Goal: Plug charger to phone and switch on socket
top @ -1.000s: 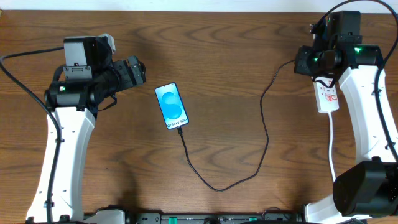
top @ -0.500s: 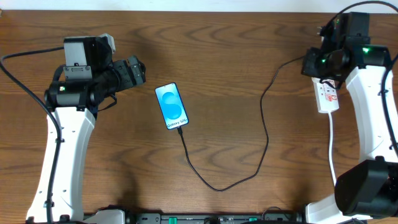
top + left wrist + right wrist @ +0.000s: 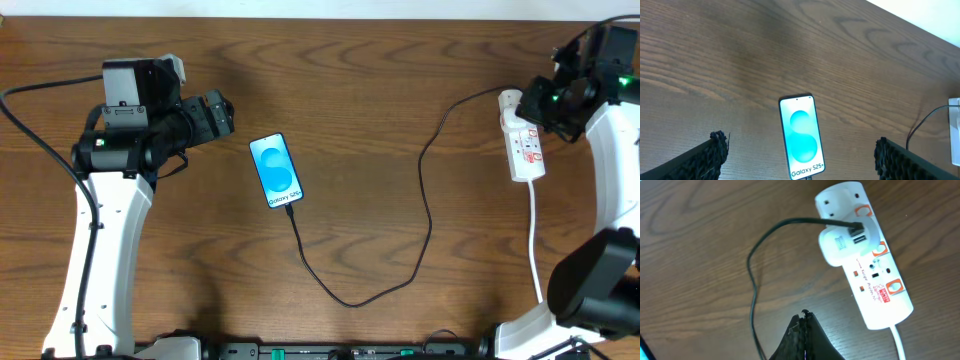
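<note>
The phone (image 3: 276, 170) lies on the table with its blue "Galaxy S25" screen lit; it also shows in the left wrist view (image 3: 801, 136). The black charger cable (image 3: 425, 215) runs from the phone's lower end in a loop to the white socket strip (image 3: 523, 140). In the right wrist view the cable (image 3: 754, 270) ends at a white adapter plugged into the socket (image 3: 875, 280). My left gripper (image 3: 799, 155) is open, its fingers high above the table to the left of the phone. My right gripper (image 3: 805, 317) is shut and empty, off to the right of the socket (image 3: 560, 100).
The socket's thick white cord (image 3: 533, 235) runs down toward the table's front edge on the right. The wooden table's far edge (image 3: 320, 10) borders a pale surface.
My right gripper has moved right, off the socket's rounded top end, which now shows uncovered. The left arm, phone and cable have not moved.
</note>
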You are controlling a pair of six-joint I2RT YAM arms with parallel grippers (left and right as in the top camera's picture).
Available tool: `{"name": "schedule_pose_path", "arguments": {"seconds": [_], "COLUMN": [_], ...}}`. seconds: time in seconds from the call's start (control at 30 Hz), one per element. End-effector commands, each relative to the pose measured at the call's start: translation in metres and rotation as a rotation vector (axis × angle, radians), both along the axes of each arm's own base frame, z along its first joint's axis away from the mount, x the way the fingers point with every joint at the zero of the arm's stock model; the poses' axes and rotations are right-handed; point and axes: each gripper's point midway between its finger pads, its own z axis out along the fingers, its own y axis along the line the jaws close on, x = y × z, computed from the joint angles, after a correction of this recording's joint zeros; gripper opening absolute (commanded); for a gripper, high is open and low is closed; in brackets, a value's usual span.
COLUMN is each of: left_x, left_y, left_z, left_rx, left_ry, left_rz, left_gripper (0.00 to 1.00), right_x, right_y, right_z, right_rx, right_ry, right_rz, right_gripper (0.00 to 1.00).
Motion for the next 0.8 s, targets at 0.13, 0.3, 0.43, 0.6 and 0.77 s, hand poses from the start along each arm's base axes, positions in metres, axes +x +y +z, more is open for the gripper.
{"name": "schedule_pose_path", "arguments": {"seconds": [0.13, 0.3, 0.43, 0.6, 0.77], "left_x": [0.001, 0.001, 0.001, 0.001, 0.001], "left_y": [0.002, 0.002, 0.002, 0.002, 0.002], "left_z": [0.003, 0.003, 0.003, 0.003, 0.003], "left_rx": [0.019, 0.019, 0.019, 0.019, 0.019], "left_ry": [-0.012, -0.012, -0.012, -0.012, -0.012], "left_rz": [-0.006, -0.006, -0.006, -0.006, -0.006], "left_gripper": [0.95, 0.95, 0.95, 0.95, 0.95], "right_x": [0.006, 0.007, 0.007, 0.009, 0.008], "right_y": [-0.036, -0.050, -0.055, -0.062, -0.076], "right_z": [-0.023, -0.043, -0.064, -0.082, -0.084], "right_rx": [0.059, 0.073, 0.084, 0.079, 0.074], "right_ry": [0.006, 0.030, 0.064, 0.083, 0.070], "right_rz": [-0.057, -0.063, -0.052, -0.028, -0.047], "right_gripper": [0.01, 0.01, 0.01, 0.01, 0.01]}}
